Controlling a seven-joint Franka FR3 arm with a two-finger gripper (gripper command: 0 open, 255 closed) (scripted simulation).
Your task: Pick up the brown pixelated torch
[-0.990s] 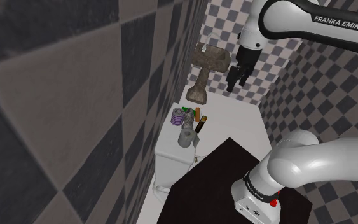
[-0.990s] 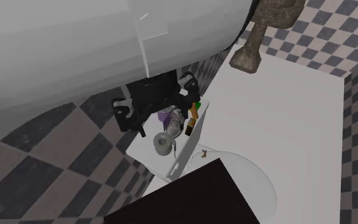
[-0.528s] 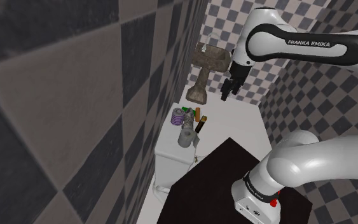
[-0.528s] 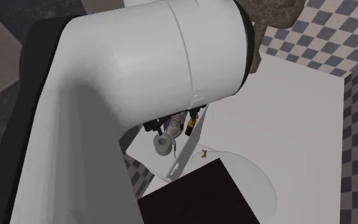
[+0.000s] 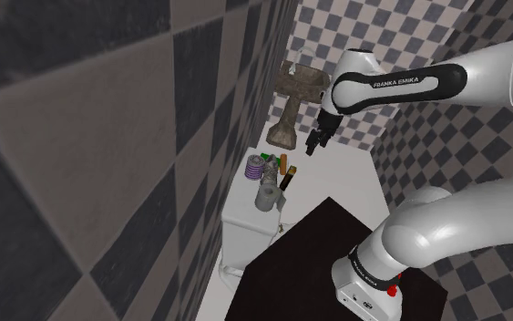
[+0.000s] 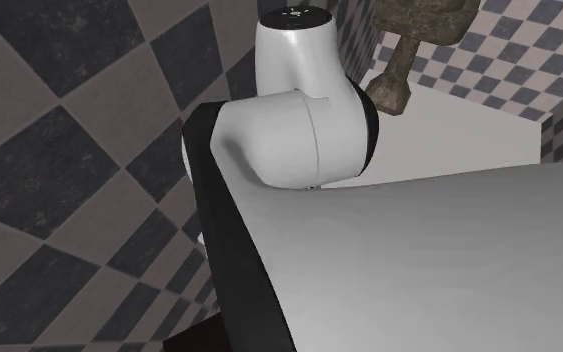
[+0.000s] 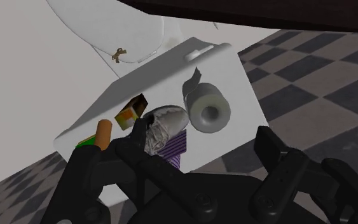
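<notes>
Torch: the brown torch lies on the toilet tank lid, at its outer edge, just beside an orange stick.
Why it matters: the paper roll and a crumpled grey lump crowd it, so you get little room.
Fingers: the 2 stand wide apart, holding nothing.
Arm: the forearm angles down and the gripper hovers well above the lid, pointing at the clutter.
</notes>
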